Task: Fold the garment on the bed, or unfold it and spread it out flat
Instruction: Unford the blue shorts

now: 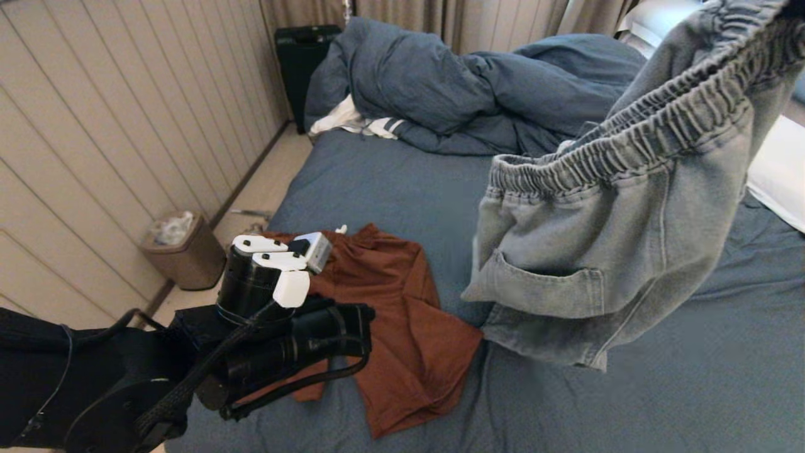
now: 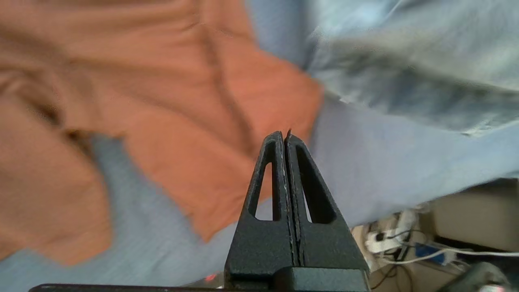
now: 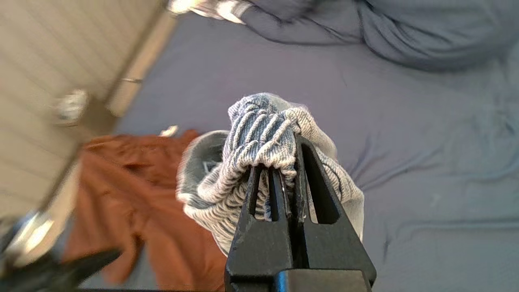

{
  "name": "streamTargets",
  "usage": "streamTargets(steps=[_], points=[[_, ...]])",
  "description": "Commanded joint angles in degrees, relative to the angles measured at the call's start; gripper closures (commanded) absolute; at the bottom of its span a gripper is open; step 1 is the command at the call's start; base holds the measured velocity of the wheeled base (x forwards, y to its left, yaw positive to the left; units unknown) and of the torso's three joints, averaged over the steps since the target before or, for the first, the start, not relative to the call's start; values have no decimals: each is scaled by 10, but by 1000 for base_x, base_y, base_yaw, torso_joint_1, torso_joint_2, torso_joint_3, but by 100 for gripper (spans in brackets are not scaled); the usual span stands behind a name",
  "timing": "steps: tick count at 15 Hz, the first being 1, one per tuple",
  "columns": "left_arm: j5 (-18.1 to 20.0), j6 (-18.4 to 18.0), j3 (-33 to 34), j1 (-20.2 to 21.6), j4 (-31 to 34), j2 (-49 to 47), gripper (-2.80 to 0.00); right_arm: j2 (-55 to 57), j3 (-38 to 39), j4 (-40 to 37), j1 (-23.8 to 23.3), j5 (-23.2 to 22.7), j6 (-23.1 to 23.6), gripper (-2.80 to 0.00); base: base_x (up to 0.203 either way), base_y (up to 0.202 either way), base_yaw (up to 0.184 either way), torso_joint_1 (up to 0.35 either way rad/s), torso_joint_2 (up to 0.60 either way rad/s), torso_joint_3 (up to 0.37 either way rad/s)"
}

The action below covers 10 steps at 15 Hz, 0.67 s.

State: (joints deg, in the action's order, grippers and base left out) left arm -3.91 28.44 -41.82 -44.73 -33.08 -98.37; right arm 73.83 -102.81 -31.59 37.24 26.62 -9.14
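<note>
Hanging up in the air, your grey denim shorts are pinched at the elastic waistband by the right gripper, which is clenched tight on the bunched fabric; the hem dangles just above the bed. Your left gripper is closed with nothing in it, hovering over a rust-orange garment that lies crumpled on the blue sheet near the bed's left edge. Blue duvet is bunched at the far end, white pillow off to the right.
</note>
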Motion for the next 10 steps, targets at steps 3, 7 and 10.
streamTargets(steps=[3, 7, 10], points=[[-3, -13, -48, -55, -32, -8, 0, -21, 4, -7, 43, 0, -2, 0, 0, 0, 0, 0, 0, 0], [-1, -33, -137, -70, -11, -47, 0, 20, 0, -6, 80, -1, -27, 0, 0, 0, 0, 0, 0, 0], [-1, -42, -178, -89, 11, -88, 0, 43, 0, -4, 80, -2, -27, 0, 0, 0, 0, 0, 0, 0]])
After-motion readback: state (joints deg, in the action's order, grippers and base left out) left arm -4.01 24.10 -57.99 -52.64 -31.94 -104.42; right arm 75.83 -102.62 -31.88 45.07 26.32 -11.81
